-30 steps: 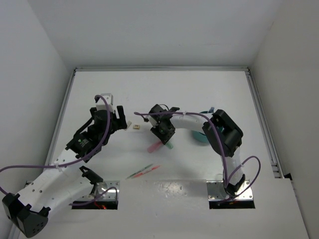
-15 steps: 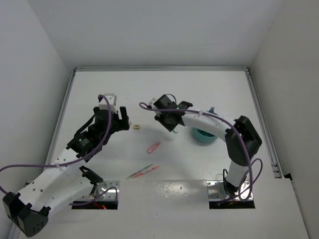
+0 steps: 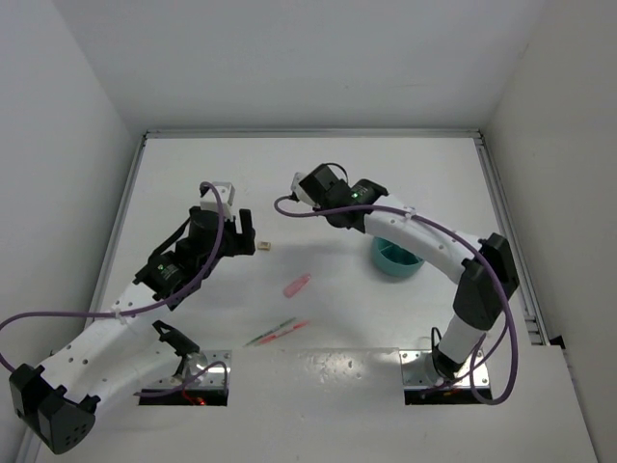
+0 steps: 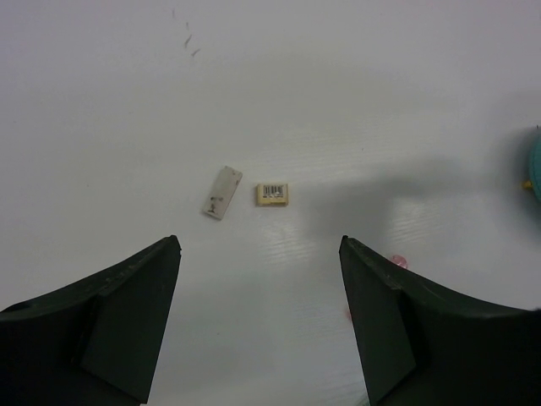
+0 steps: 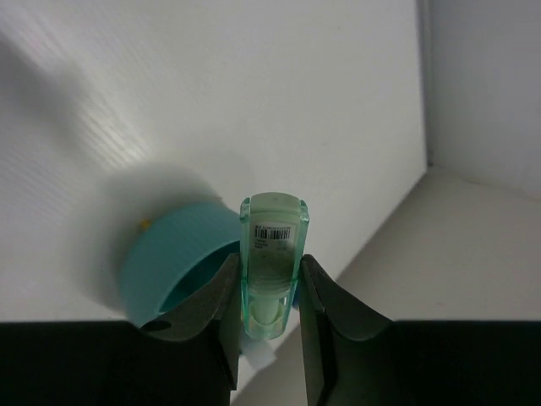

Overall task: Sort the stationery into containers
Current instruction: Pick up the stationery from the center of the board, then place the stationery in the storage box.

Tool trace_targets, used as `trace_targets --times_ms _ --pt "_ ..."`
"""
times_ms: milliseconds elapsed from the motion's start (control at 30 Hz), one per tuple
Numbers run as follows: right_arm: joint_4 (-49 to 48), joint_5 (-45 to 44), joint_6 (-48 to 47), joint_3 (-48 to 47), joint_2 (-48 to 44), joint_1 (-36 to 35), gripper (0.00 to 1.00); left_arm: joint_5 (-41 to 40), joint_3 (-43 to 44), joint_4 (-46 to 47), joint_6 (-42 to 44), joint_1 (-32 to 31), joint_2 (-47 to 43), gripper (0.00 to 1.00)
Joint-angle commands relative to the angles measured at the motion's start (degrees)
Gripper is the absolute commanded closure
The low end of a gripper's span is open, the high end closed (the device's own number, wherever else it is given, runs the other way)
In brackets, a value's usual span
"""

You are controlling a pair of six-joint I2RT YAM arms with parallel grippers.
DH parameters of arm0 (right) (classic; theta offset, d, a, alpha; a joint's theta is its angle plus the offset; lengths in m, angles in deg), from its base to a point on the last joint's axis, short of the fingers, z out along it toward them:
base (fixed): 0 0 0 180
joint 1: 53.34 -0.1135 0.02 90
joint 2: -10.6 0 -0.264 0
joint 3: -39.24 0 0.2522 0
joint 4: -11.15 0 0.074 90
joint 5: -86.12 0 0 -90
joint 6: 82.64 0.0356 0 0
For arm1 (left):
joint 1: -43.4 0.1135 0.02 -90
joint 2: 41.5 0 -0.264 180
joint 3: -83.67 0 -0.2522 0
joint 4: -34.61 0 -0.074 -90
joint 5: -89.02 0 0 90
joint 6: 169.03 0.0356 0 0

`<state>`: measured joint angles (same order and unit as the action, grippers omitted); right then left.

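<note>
My right gripper (image 5: pixel 269 264) is shut on a green short marker (image 5: pixel 272 245) and holds it in the air, with the teal-green cup (image 5: pixel 166 262) below and to its left. In the top view the right gripper (image 3: pixel 331 191) is up at mid-table, left of the cup (image 3: pixel 397 259); the marker does not show there. My left gripper (image 4: pixel 259 245) is open and empty, just short of two tiny beige blocks (image 4: pixel 272 194) lying side by side. In the top view the left gripper (image 3: pixel 243 234) is next to one block (image 3: pixel 263 247). A pink marker (image 3: pixel 297 285) lies on the table.
Thin pink and green pens (image 3: pixel 277 332) lie near the front, between the arm bases. The pink marker's end (image 4: pixel 396 260) shows by my left gripper's right finger. A raised rail (image 3: pixel 506 222) runs along the table's right edge. White walls enclose the table.
My right gripper has risen from beside the pink marker and moved toward the far side with the green marker in it. My left gripper has edged toward the beige blocks.
</note>
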<state>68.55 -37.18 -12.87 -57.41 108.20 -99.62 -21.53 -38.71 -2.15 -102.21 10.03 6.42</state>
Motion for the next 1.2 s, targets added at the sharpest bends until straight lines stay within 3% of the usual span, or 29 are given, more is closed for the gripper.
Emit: trace_targets --times_ms 0,67,267,367,633,1167 --pt "1.45 -10.47 -9.65 -4.99 0.66 -0.04 1.0 0.96 0.44 2.0 0.42 0.23 -0.11 0.18" --pt "3.38 -10.47 -12.88 -5.61 0.66 0.49 1.0 0.96 0.44 2.0 0.42 0.23 -0.11 0.18" --pt "1.71 -17.23 -27.3 6.85 -1.71 -0.04 1.0 1.48 0.44 2.0 0.94 0.23 -0.11 0.18" --pt "5.12 -15.84 -31.08 7.48 -2.24 -0.04 1.0 1.48 0.44 2.0 0.94 0.23 0.42 0.18" --pt "14.01 -12.92 -37.6 6.42 -4.35 -0.04 1.0 1.48 0.44 2.0 0.94 0.23 0.94 0.18" --pt "10.94 -19.0 -48.23 13.37 -0.66 -0.56 1.0 1.48 0.44 2.0 0.94 0.23 1.47 0.18"
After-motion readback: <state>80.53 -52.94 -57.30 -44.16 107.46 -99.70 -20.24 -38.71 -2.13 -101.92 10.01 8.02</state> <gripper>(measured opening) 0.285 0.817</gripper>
